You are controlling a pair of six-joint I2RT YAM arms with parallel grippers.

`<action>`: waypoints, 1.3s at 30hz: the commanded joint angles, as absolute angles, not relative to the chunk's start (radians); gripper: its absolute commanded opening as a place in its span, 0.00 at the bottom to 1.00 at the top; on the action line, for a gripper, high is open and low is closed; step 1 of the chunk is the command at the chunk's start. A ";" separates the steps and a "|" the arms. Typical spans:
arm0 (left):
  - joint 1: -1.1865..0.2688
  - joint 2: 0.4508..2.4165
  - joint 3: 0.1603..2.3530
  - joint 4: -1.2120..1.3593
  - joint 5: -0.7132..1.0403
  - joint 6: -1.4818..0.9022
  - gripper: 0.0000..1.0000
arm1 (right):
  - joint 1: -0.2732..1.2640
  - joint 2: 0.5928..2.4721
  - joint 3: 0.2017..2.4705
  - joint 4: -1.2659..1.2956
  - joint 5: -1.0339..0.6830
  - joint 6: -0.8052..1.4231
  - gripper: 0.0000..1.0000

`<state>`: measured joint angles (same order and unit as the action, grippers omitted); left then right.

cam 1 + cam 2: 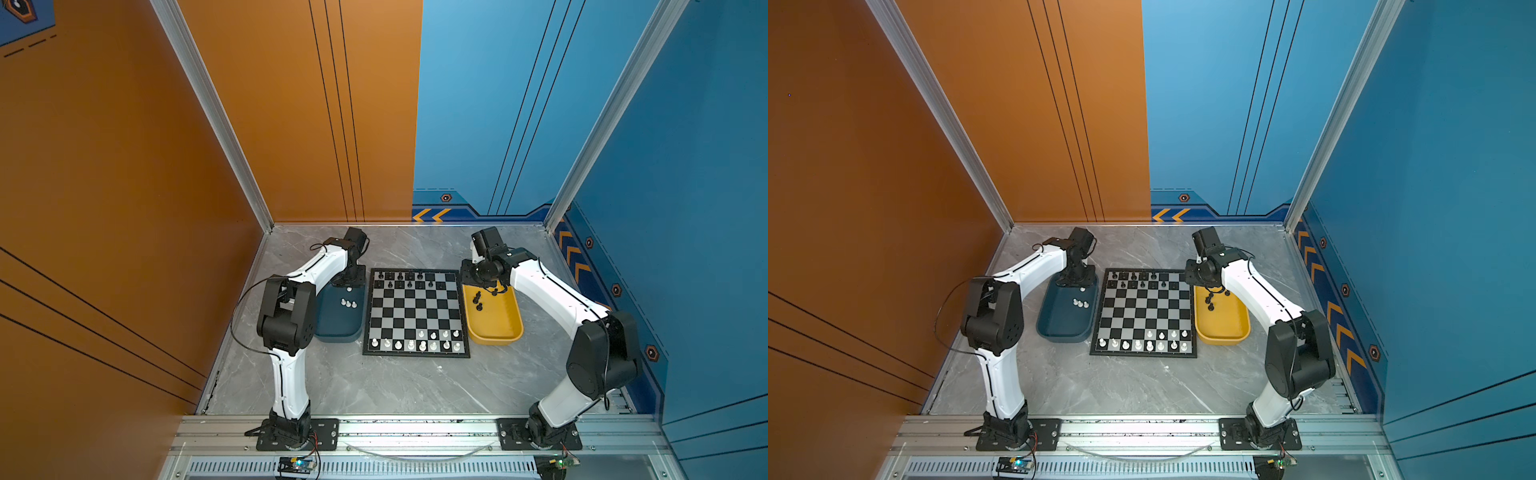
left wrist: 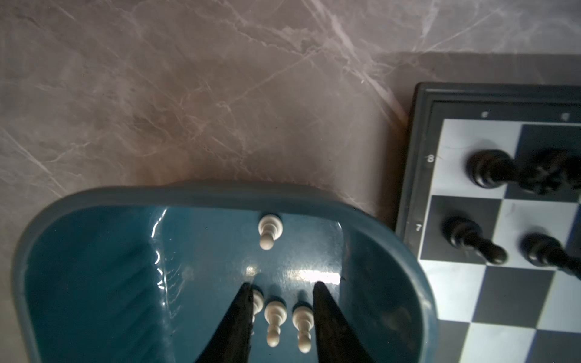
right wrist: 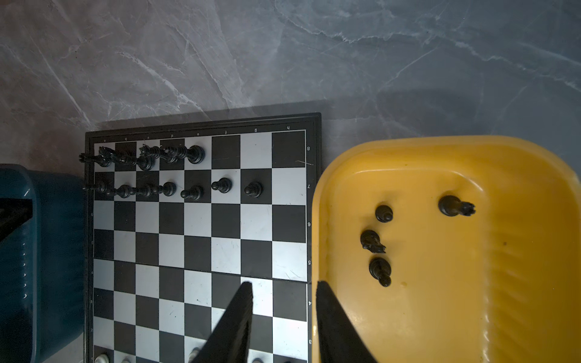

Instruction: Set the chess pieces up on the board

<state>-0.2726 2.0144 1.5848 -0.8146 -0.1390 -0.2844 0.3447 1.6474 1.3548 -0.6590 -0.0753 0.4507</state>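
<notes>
Your left hand [image 2: 283, 283] hangs over the dark blue tray [image 2: 220, 191], which sits at 9 o'clock of the board [image 1: 415, 311]. Its jaws are narrowly apart and empty. The three white pawns [image 1: 348, 304] stand upright beneath it in a row running 9-to-3, apparently along your closing line. The wrist view shows two in the gap, so shift to straddle just one.

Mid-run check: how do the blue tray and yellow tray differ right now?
The blue tray sits left of the board, the yellow tray right. The blue tray holds four white pawns; the yellow tray holds four black pieces. Both are rimmed, rounded and mostly bare.
</notes>
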 commanded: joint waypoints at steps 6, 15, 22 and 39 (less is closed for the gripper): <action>-0.259 2.057 1.624 -0.825 -0.174 -0.268 0.33 | 0.338 1.679 1.401 -0.698 -0.074 0.465 0.36; -0.249 2.100 1.640 -0.821 -0.170 -0.268 0.26 | 0.337 1.685 1.407 -0.701 -0.070 0.465 0.36; -0.244 2.118 1.646 -0.820 -0.173 -0.270 0.24 | 0.337 1.684 1.406 -0.704 -0.067 0.466 0.36; -0.244 2.129 1.651 -0.818 -0.164 -0.268 0.07 | 0.337 1.688 1.407 -0.704 -0.068 0.466 0.36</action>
<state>-0.2531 2.1101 1.6234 -0.8070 -0.1570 -0.2771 0.3435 1.6722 1.3830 -0.6727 -0.0757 0.4507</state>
